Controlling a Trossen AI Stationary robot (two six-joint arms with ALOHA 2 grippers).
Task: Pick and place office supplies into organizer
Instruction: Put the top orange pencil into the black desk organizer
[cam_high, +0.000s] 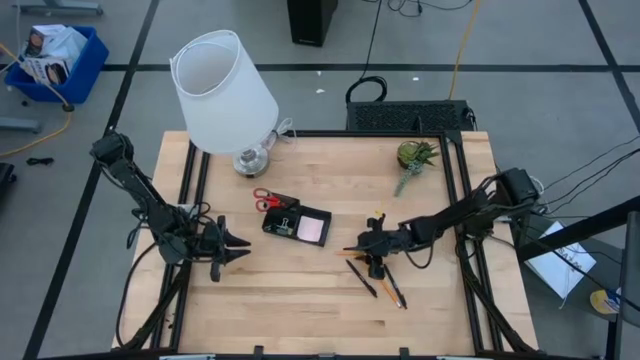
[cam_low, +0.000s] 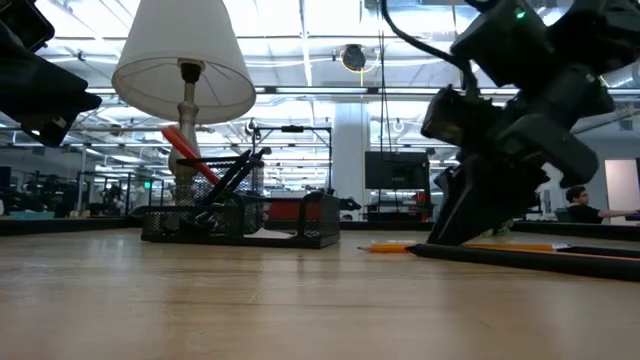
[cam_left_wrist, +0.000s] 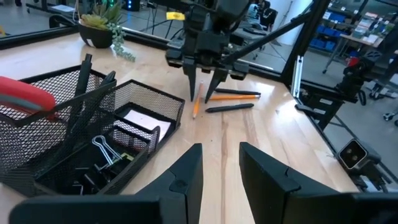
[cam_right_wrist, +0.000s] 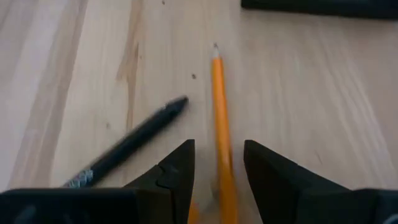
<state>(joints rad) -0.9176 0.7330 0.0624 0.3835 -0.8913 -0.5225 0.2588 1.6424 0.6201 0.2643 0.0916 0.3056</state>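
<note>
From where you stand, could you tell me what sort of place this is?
Probably a robotics lab in a large open workshop: a wooden table in a black frame, monitors and ceiling strip lights behind, blue storage bins.

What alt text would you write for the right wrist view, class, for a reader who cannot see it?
The right gripper points down at a wooden table, its open fingers on either side of an orange pencil lying flat. A black pen lies at an angle beside the pencil.
</note>
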